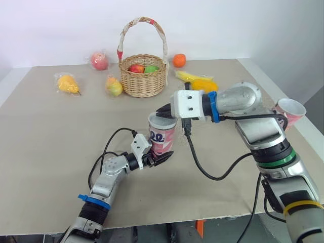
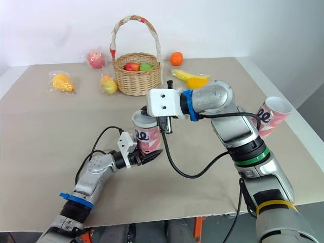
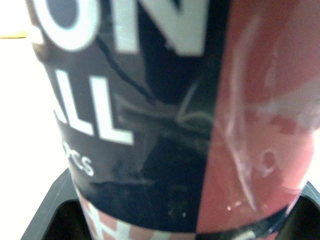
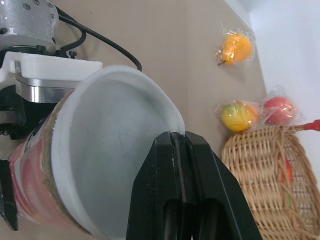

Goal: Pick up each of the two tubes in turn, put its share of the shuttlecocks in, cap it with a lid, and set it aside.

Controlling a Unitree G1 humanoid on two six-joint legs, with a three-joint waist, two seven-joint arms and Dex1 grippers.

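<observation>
A pink and navy tube (image 1: 163, 137) stands upright mid-table, and my left gripper (image 1: 159, 158) grips its lower part; its printed wall (image 3: 150, 125) is right up against the left wrist camera. What looks like a whitish lid (image 4: 110, 150) covers the top of the tube. My right gripper (image 1: 163, 111) reaches in from the right and is shut, with its tips (image 4: 179, 137) resting on the lid's rim. A second pink tube (image 1: 289, 111) stands upright at the table's right edge behind my right arm.
A wicker basket (image 1: 143, 76) with fruit stands at the back centre. Around it lie a wrapped peach (image 1: 99, 61), a pear (image 1: 67, 83), another wrapped fruit (image 1: 114, 86), an orange (image 1: 179, 60) and a yellow fruit (image 1: 195, 78). Black cables hang from both wrists.
</observation>
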